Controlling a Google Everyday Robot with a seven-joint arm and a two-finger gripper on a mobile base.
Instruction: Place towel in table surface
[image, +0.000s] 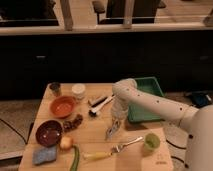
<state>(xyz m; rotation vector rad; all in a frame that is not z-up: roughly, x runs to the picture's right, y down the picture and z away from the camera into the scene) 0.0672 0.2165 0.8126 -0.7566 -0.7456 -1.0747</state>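
A blue-grey folded towel (44, 155) lies flat on the wooden table (95, 137) at its front left corner. My gripper (113, 130) hangs from the white arm (145, 102) and points down at the middle of the table, just above or touching the wood. It is well to the right of the towel and apart from it. Nothing shows in it.
A dark red bowl (48, 132), an orange bowl (64, 106), a white cup (78, 91) and a dark cup (55, 88) stand at the left. A brush (100, 104), a green tray (145, 100), a green cup (151, 142), a yellow-handled fork (110, 151) and an onion (66, 143) lie around the gripper.
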